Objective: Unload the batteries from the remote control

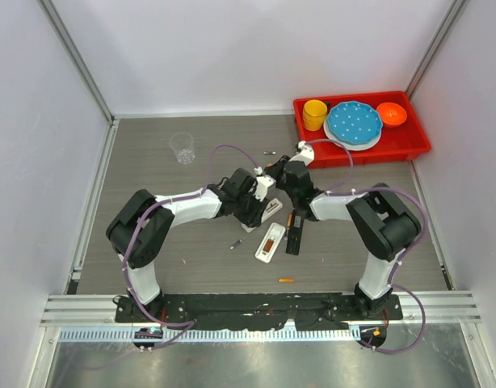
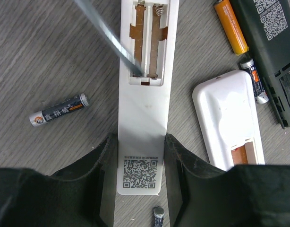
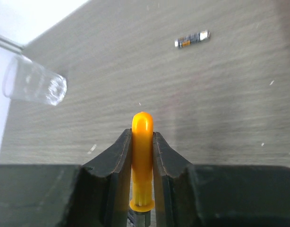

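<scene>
My left gripper (image 2: 141,142) is shut on a white remote (image 2: 144,109) lying back up; its battery bay (image 2: 146,42) is open and empty. My right gripper (image 3: 141,137) is shut on the orange handle (image 3: 142,151) of a pointed tool, whose metal shaft (image 2: 112,40) reaches into the bay's near end. Loose batteries lie around: a dark one (image 2: 60,109) to the left, one (image 2: 157,215) beyond the held remote's near end, an orange one (image 2: 231,26) and a dark one (image 2: 253,80) to the right. From above, both grippers (image 1: 252,206) (image 1: 290,174) meet at mid-table.
A second white remote (image 2: 227,118) and a black remote (image 2: 272,47) lie to the right. A clear cup (image 1: 182,147) stands far left. A red tray (image 1: 409,145) holds a yellow cup, blue plate and orange bowl. More batteries lie apart: (image 1: 287,280), (image 1: 236,244), (image 1: 270,152).
</scene>
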Controlling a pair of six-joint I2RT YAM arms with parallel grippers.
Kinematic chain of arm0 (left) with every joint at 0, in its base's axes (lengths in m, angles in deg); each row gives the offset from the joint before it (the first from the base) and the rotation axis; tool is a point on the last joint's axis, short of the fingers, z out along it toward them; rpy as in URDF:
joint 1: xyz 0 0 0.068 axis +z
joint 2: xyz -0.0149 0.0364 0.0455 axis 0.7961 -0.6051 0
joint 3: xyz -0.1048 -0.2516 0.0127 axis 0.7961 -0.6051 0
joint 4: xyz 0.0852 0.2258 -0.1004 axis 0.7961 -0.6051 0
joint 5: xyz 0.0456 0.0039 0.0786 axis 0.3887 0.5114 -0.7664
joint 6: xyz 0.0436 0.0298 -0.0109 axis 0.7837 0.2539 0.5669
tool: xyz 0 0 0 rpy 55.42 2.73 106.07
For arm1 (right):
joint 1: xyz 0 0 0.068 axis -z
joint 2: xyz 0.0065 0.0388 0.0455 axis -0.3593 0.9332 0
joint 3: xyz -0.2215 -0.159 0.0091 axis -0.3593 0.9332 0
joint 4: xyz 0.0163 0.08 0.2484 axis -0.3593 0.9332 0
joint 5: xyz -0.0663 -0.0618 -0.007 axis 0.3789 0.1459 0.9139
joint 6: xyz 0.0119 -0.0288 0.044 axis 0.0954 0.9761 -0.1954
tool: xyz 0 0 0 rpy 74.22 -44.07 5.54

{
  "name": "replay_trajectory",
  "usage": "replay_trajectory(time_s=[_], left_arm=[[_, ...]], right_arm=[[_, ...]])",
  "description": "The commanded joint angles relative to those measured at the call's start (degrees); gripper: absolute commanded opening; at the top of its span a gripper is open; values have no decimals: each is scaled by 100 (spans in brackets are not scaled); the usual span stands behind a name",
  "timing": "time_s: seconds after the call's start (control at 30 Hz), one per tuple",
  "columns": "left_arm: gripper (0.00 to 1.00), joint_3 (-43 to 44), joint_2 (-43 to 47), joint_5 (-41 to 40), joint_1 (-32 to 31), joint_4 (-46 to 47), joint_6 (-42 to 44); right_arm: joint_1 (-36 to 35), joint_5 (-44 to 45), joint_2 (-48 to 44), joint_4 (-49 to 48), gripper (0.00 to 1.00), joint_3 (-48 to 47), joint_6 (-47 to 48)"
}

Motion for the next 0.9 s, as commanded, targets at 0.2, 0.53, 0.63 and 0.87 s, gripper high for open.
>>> replay_trajectory(time_s=[0.2, 0.53, 0.63, 0.87], left_arm=[[0, 486, 797, 241, 62, -572, -234], [0, -74, 2448, 153, 1010, -537, -427], [0, -583, 2993, -198, 1327, -432, -611], [0, -1692, 3698, -1165, 1749, -238, -1366]], right_arm=[[1040, -169, -1926, 1125, 1, -415, 161], [1436, -336, -2780, 1838, 1, -363, 715], [1436, -494, -2824, 1786, 1, -205, 803], [1436, -1126, -2508, 1864, 1, -266, 978]])
